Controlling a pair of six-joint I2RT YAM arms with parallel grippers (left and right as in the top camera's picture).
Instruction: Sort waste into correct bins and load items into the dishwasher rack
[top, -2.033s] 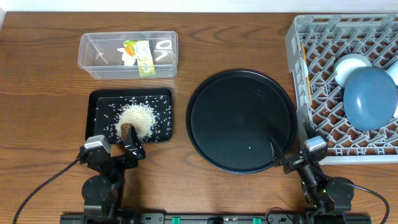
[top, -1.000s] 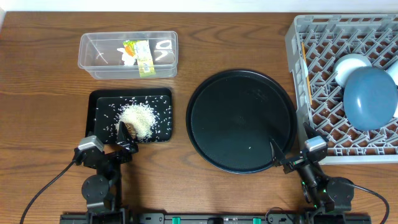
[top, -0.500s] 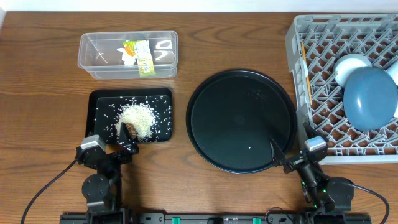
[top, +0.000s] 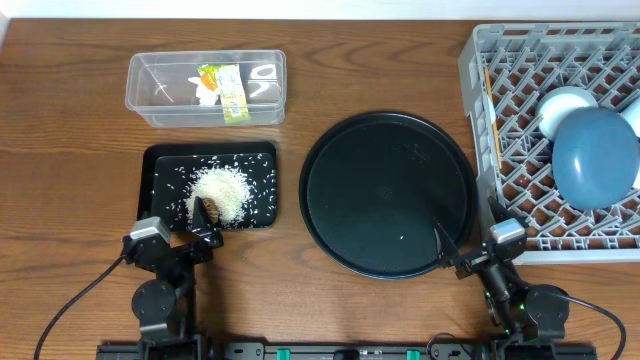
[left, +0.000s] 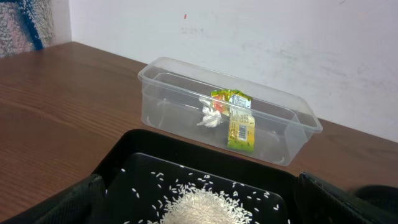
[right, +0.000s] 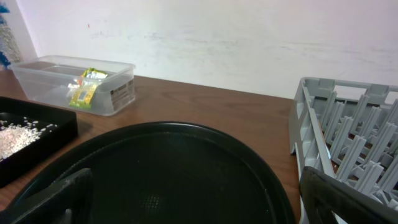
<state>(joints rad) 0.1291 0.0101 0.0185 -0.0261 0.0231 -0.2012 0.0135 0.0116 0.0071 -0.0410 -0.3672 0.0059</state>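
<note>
While the round black tray (top: 388, 193) lies bare near the middle of the table, the grey dishwasher rack (top: 520, 60) stands close against its right side; whether the two touch cannot be told. Inside the rack, right of the round tray, a dark blue plate (top: 595, 158) leans over part of a white bowl (top: 562, 104). Left of the round tray and farther back, well apart from it, sits the clear tub (top: 150, 85). Just left of the round tray, with a strip of wood between them, lies the shallow black tray (top: 262, 160).

At the round tray's near right rim hovers the right gripper (right: 196, 177), fingers spread wide and holding nothing. Left of the round tray, at the shallow tray's near edge, the left gripper (left: 199, 186) is likewise spread and empty.

A heap of white rice (top: 225, 188) lies in the shallow tray, loose grains scattered round it. In the tub lie the printed wrapper (top: 229, 92) and, touching it on the side away from the round tray, the crumpled tissue (top: 206, 93). A small brown lump (top: 206, 212) rests on the heap's near edge. A thin chopstick (top: 493, 112) lies in the rack along the side nearest the round tray.
</note>
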